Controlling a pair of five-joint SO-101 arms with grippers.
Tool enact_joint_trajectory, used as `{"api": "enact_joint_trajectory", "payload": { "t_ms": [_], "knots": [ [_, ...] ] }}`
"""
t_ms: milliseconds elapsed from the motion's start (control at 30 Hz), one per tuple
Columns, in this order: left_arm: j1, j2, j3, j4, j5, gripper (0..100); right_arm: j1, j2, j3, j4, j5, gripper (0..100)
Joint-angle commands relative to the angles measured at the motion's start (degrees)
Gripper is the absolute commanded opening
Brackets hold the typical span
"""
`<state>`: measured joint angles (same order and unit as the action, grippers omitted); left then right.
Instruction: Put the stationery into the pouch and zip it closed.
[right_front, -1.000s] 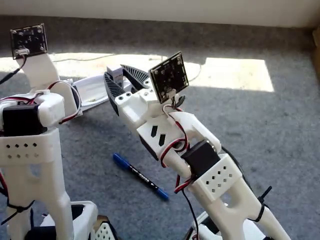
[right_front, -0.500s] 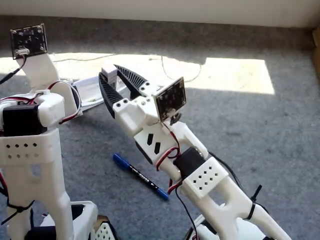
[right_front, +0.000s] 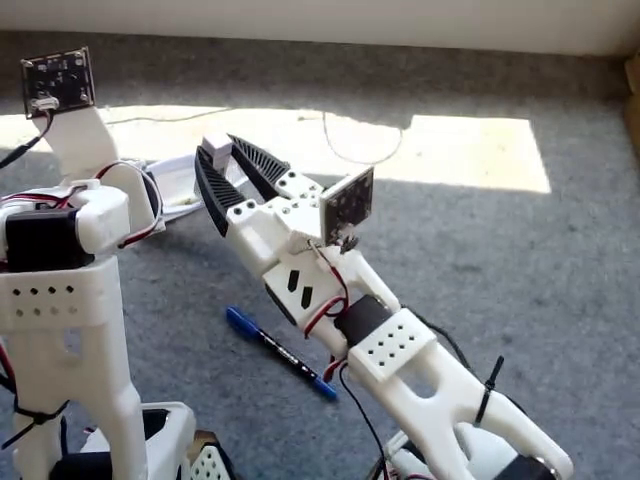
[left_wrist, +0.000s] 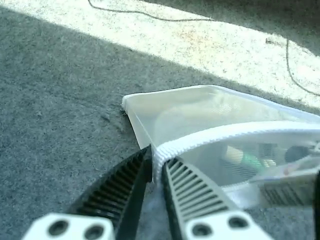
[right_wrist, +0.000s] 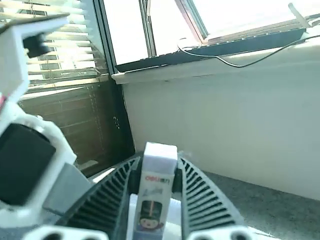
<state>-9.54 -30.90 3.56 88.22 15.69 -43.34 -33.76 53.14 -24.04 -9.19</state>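
Two left fingers (left_wrist: 122, 192) pinch the pouch (left_wrist: 200, 107), right fingers (right_wrist: 202, 197) clamp a box (right_wrist: 159, 165)

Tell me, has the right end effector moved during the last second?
Yes. In the high view the right end effector, holding a white box, has shifted left toward the pouch; the pen stayed put.

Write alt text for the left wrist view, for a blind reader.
The left claw pinches the white woven edge of a translucent pouch lying on grey carpet. Stationery shows faintly through its wall; a sunlit patch lies beyond.
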Motion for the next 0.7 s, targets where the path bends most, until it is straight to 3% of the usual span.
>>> {"api": "enact_joint_trajectory", "payload": {
  "t_ms": [0,167,667],
  "knots": [
    [0.3,-1.3,-0.4,-0.9,0.3,1,-0.3,3.4,-1.1,-6.9,-0.9,2.3],
    [-0.7,-1.3,-0.4,-1.1,0.3,1,-0.5,7.2,-0.7,-11.6,-0.9,2.3],
    [-0.7,-1.3,-0.4,-1.1,0.3,1,-0.7,7.5,-0.7,-8.0,-0.9,2.8]
  ]
}}
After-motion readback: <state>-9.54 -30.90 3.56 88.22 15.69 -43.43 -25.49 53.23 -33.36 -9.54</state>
